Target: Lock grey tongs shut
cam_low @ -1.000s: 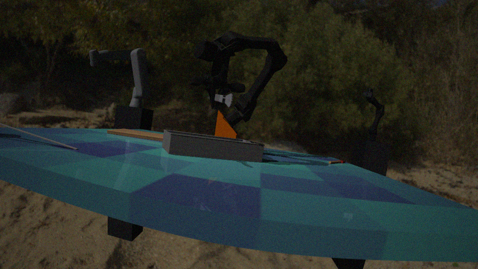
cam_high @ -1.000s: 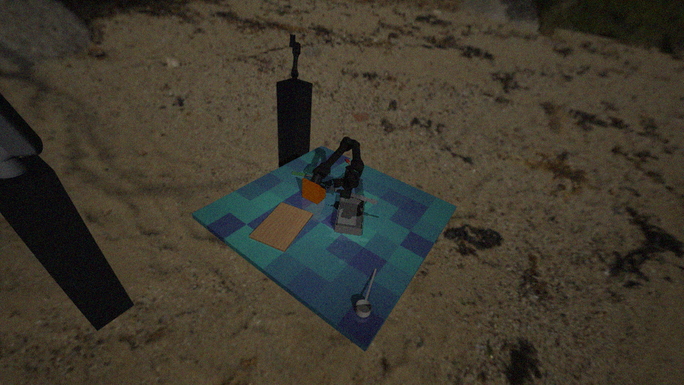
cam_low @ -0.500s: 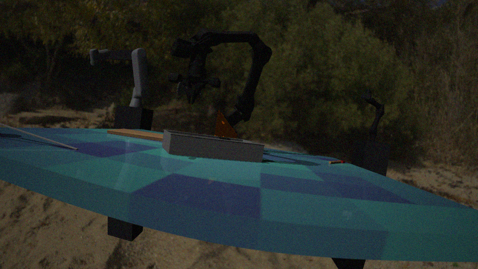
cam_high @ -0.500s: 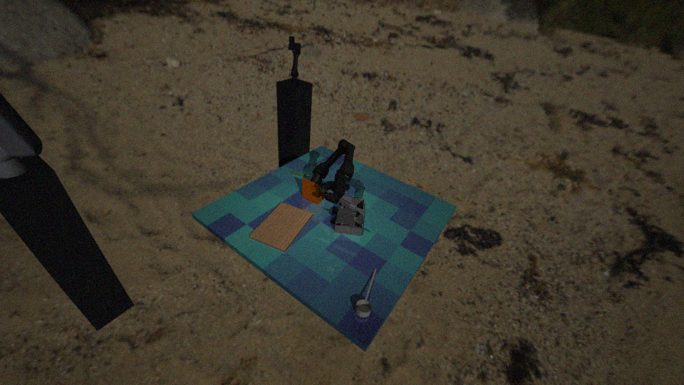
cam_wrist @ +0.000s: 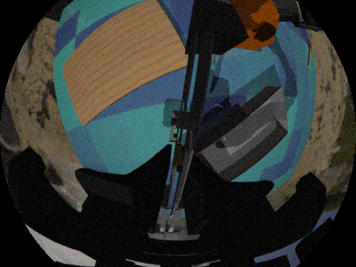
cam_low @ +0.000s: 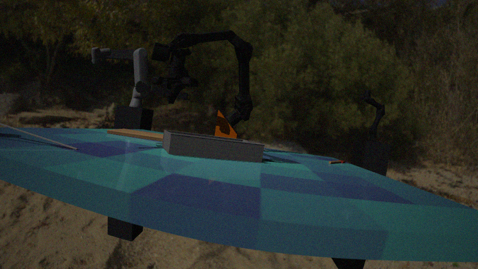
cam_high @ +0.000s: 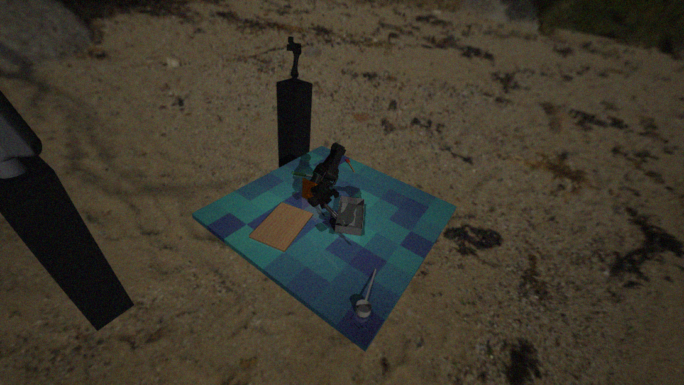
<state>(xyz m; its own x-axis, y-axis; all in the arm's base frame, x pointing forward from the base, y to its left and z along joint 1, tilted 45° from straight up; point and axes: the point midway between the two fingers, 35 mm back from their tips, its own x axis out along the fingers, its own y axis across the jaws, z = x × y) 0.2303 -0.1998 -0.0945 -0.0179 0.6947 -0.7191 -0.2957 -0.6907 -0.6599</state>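
My gripper (cam_high: 321,202) (cam_low: 173,97) (cam_wrist: 176,149) is shut on the grey tongs (cam_high: 329,209) (cam_wrist: 187,167). It holds them above the table, between the board and the tin. In the wrist view the tong arms run lengthwise between my fingers, close together; dark finger parts cover much of them. Whether the hinge is locked cannot be seen. The tongs hardly show in the exterior view. The wooden board (cam_high: 281,226) (cam_low: 135,134) (cam_wrist: 126,57) lies flat to one side. The grey roasting tin (cam_high: 349,230) (cam_low: 213,147) (cam_wrist: 254,160) stands on the other side, with no tongs across it.
An orange block (cam_high: 307,188) (cam_low: 225,127) (cam_wrist: 263,15) stands behind, beside my arm. A ladle (cam_high: 363,308) lies near the table's front corner. A small red-tipped stick (cam_high: 350,165) (cam_low: 335,162) and a green stick (cam_high: 300,174) lie at the back. Other arms stand beyond the table.
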